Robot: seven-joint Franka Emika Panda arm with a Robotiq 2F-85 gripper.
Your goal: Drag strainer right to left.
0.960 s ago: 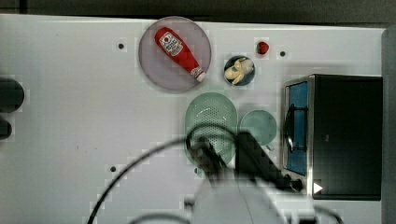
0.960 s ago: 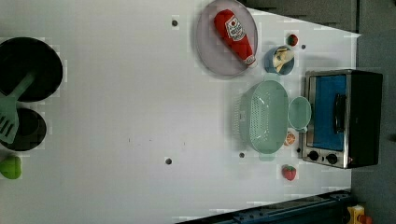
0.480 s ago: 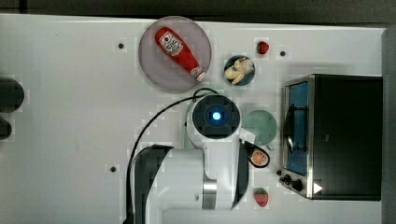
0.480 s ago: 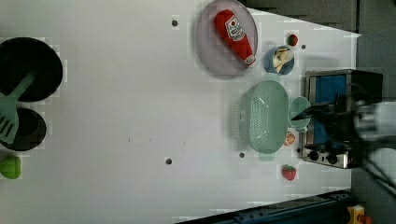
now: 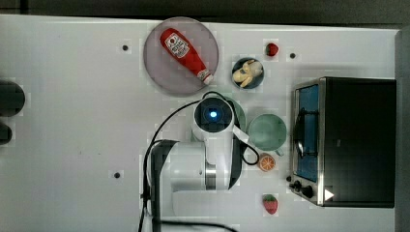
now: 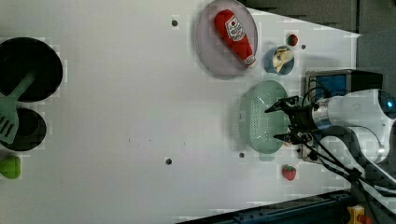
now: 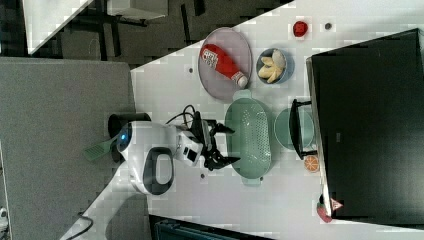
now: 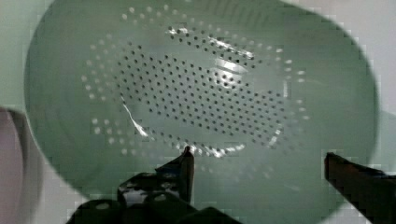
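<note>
The gripper [image 6: 280, 122] hangs over the strainer [image 6: 259, 116] with its two fingers spread wide apart and nothing between them; the step in hand looks like the descent to hook the strainer before the drag. To do it well, the arm should probably lower until one finger sits inside the basin against a wall, or both straddle the rim, and then pull slowly and level so the light plastic slides rather than tips; the plate [image 6: 210, 42] with the ketchup bottle [image 6: 235, 31] lies just beside the strainer's end, so the path should run clear of it.

The strainer is a pale sage-green oblong basin with a raised rim and rows of small holes across its floor; it sits flat on the white table [image 6: 116, 121], between the plate and a toy strawberry [image 6: 289, 172], close beside the green cup [image 5: 267, 131] and the toaster oven [image 5: 348, 140].
</note>
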